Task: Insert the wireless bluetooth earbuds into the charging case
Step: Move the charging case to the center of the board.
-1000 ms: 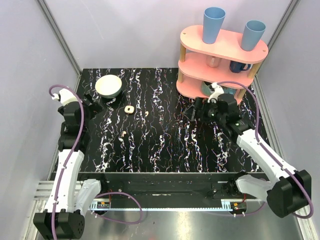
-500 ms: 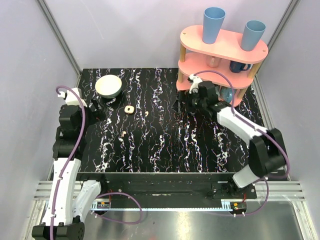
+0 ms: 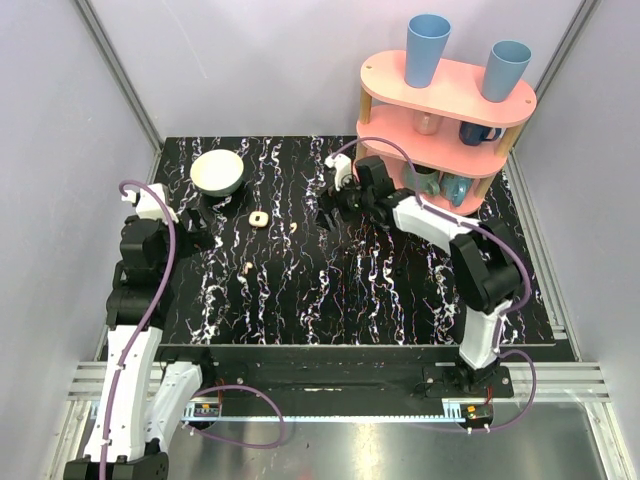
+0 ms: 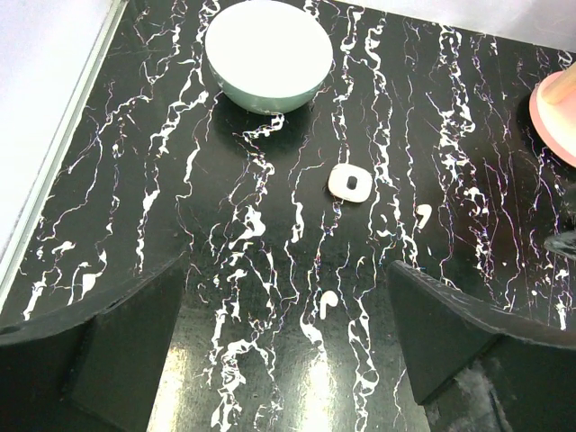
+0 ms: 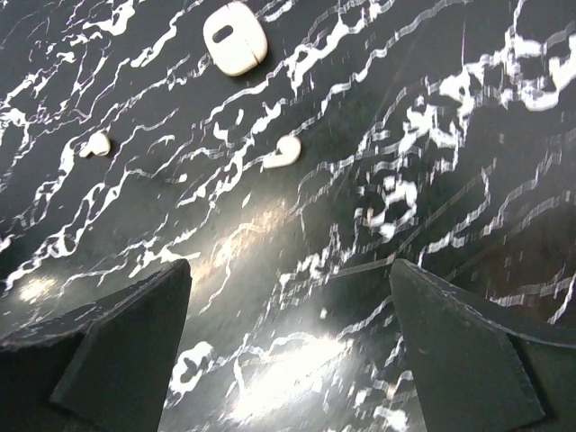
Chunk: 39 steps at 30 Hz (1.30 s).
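The left fingers [image 3: 192, 222] hover over the left side of the worktop [image 3: 400, 300], spread wide with nothing between them. Their camera looks across the black marbled surface at all the task's pieces.

Closest to the arm bases lies the near earbud [image 3: 246, 267], alone on the worktop left of centre and well apart from both arms. Beyond it and a little to the right is the case [image 3: 258, 219], lying flat with a dark mark in its middle; I cannot tell how its lid stands. The second earbud [image 3: 294, 228] lies just right of the case, near it but not touching. Neither of the earbuds is in the case.

At about the same depth are the right fingers [image 3: 328, 212], their arm stretched leftward across the worktop. They too stand wide apart and hold nothing. They are just right of the second earbud, apart from it.

Farther back on the left sits a cream bowl [image 3: 217, 172], upright, beyond the left fingers. At the far right stands a pink three-tier shelf [image 3: 445, 110], with two blue cups [image 3: 427, 50] on its top tier and a dark blue mug [image 3: 478, 132] on the middle one.
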Each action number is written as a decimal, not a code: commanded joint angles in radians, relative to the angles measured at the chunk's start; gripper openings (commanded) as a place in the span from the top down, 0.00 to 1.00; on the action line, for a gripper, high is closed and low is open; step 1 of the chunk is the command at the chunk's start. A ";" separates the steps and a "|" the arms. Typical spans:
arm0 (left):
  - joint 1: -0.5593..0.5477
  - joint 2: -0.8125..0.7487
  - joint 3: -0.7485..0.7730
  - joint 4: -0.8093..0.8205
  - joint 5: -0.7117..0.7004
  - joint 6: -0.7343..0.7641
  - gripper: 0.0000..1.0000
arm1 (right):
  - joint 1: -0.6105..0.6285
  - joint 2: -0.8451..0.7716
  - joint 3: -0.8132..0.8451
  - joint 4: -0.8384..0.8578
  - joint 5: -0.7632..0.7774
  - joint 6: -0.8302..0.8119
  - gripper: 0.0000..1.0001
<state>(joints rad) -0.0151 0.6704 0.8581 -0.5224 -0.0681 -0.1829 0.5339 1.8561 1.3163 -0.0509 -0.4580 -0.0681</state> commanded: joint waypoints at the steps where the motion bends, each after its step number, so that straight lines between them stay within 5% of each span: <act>1: -0.003 -0.019 -0.007 0.029 -0.022 0.013 0.01 | 0.047 0.116 0.173 -0.003 -0.022 -0.182 0.00; 13: -0.002 -0.020 -0.007 0.029 -0.038 0.010 0.01 | 0.169 0.408 0.477 -0.112 -0.018 -0.450 0.00; 28: -0.002 -0.015 -0.008 0.030 -0.041 0.010 0.01 | 0.216 0.819 1.167 -0.421 -0.071 -0.455 0.02; 39: -0.002 -0.009 -0.004 0.033 -0.045 0.013 0.01 | 0.227 0.883 1.241 -0.417 -0.074 -0.423 0.06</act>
<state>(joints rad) -0.0151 0.6628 0.8566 -0.5232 -0.0872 -0.1818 0.7467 2.7140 2.4844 -0.4614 -0.5106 -0.5083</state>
